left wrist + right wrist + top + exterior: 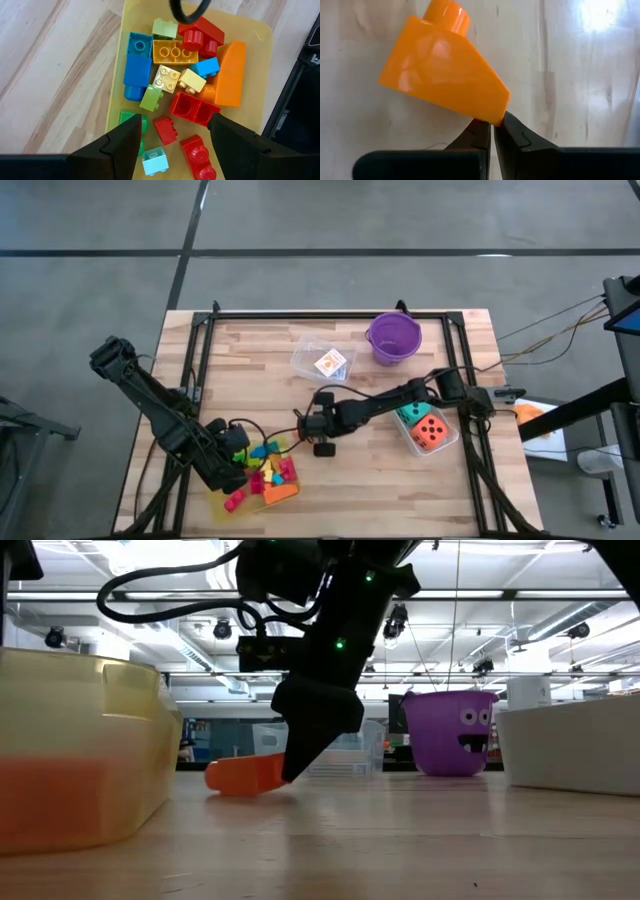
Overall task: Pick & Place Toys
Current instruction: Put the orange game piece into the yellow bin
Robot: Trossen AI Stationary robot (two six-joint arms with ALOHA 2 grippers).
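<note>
Two end effectors over wooden bench (400, 480). Near edge, left corner: left end effector (172, 132), fingers apart, poised above yellow tray (252, 35) heaped with bricks (172, 52). Mid-bench: right end effector (492, 132), fingers together, pinching corner of orange wedge (442, 75) lying on bench. Right edge: clear tub (448, 442) holding teal and orange dice (430, 430). Far edge: purple bucket (394, 337).

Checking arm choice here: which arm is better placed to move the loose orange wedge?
Right. Its gripper is shut at the orange wedge's corner on the table; the left gripper hovers open over the yellow tray.
</note>
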